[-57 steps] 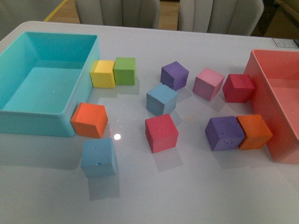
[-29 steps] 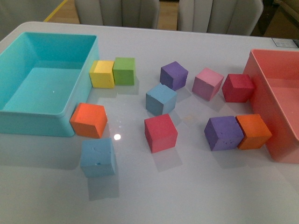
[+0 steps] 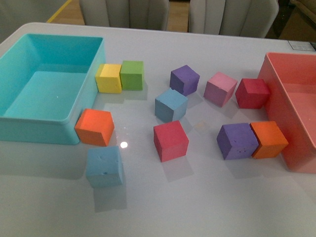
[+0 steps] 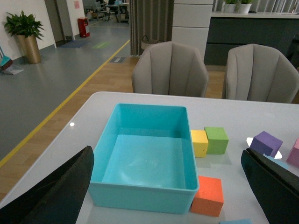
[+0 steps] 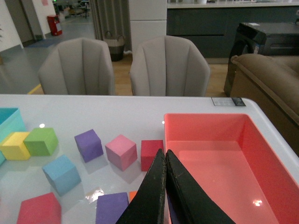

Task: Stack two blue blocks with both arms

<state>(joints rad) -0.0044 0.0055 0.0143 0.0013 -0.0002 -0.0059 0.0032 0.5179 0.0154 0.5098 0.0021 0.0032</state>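
Cubes number eleven on the white desk (image 3: 207, 202): two blue, two purple, two orange, two red, and one each of yellow, green and pink. Bins number two, a turquoise bin (image 3: 34, 129) at the left and a salmon bin (image 3: 279, 108) at the right.

The near blue block (image 3: 104, 166) sits toward the front left, just in front of an orange cube (image 3: 94, 127) that stands at the turquoise bin's near corner. Bare desk lies open in front of this block and to its right. The far blue block (image 3: 171, 104) sits mid-desk with a gap on every side. A purple cube (image 3: 184, 79) is behind it and a red cube (image 3: 170, 140) is in front. The two blue blocks are well apart and not yet stacked.

The yellow cube (image 3: 108, 78) and green cube (image 3: 132, 74) touch side by side, the yellow one just beside the turquoise bin's wall. The pink cube (image 3: 220, 88) stands free. The second purple cube (image 3: 237, 140) touches the second orange cube (image 3: 269, 139), which sits just beside the salmon bin's wall. The dark red cube (image 3: 252, 93) stands close by the same wall, farther back.

In the left wrist view, the left end effector (image 4: 166, 154) is spread wide, with only the desk scene between its fingers. In the right wrist view, the right end effector (image 5: 163, 156) has its fingers pressed tip to tip, gripping nothing.
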